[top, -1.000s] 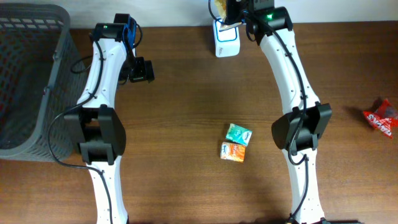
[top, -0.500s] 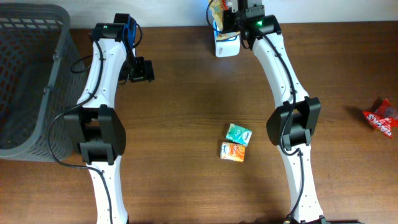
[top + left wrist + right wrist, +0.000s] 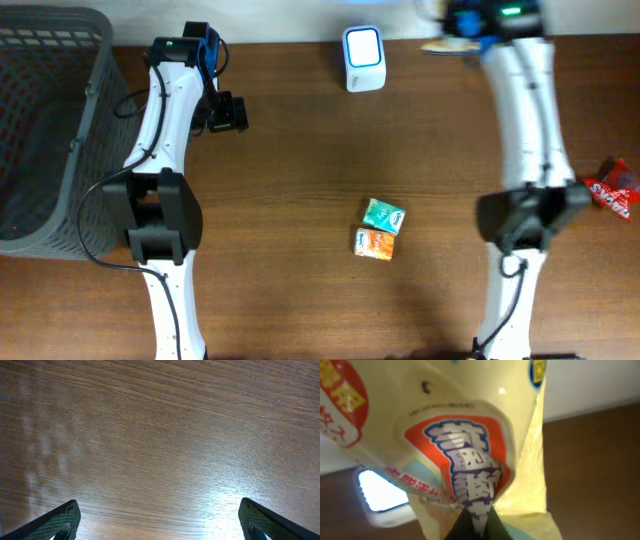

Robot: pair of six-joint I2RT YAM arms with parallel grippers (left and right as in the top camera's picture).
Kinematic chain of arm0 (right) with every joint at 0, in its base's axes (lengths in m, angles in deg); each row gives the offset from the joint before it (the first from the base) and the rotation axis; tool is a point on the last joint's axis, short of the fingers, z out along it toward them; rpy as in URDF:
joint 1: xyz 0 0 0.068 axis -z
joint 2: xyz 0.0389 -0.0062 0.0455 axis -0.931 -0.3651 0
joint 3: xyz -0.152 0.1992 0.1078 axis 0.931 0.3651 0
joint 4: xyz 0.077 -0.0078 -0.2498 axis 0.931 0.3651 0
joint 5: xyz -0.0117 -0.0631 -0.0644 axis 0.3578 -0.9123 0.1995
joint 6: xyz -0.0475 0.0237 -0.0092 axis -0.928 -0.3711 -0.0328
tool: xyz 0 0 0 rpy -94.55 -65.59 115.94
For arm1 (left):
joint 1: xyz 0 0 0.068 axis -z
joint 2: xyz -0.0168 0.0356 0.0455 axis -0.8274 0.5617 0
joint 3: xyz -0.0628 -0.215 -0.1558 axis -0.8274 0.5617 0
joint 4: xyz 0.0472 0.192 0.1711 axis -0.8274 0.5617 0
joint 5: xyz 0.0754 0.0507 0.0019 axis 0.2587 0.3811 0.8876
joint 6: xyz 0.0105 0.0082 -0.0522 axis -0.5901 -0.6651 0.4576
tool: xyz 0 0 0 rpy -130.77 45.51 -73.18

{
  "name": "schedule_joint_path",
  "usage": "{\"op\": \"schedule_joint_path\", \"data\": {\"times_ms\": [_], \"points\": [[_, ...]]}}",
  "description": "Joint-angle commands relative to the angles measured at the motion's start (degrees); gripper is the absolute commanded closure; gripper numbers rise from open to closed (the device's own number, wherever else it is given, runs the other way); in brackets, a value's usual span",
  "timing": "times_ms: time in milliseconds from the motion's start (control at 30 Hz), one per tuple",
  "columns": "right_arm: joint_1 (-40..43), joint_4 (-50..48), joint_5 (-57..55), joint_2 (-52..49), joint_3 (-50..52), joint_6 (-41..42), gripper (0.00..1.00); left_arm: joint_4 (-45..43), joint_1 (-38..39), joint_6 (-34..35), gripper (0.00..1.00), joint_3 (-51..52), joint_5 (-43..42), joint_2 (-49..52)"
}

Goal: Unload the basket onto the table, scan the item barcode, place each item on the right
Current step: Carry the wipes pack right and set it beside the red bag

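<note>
Right tool (image 3: pixel 472 529) clamped on bag (image 3: pixel 470 435). It has swung off scanner (image 3: pixel 362 58) along far edge of worktop (image 3: pixel 300 170); bag now right of scanner, not over it. Scan pass likely finished. Left tool (image 3: pixel 160 522) wide, empty, far-left.

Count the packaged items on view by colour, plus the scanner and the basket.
Green packet: 1
Orange packet: 1
Red packet: 1
Yellow bag, held in right claw: 1
White scanner: 1
Grey basket: 1
Total: 6
</note>
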Motion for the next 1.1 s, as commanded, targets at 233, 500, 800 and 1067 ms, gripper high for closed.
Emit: {"op": "schedule_joint_path", "data": {"times_ms": [233, 500, 800, 1067], "points": [[25.3, 24.3, -3.0, 2.1, 1.7, 17.0, 0.96, 0.3, 0.0, 0.8, 0.01, 0.4, -3.9, -0.7], [36.5, 24.6, -2.8, 2.1, 18.6, 17.4, 0.96, 0.3, 0.0, 0.8, 0.01, 0.4, -3.9, -0.7], [38.3, 18.9, -2.1, 2.3, 22.4, 8.5, 0.01, 0.5, 0.0, 0.8, 0.01, 0.4, -3.9, -0.7], [38.3, 28.4, 4.7, 2.4, 4.2, 8.5, 0.01, 0.5, 0.0, 0.8, 0.01, 0.4, -3.9, -0.7]]}}
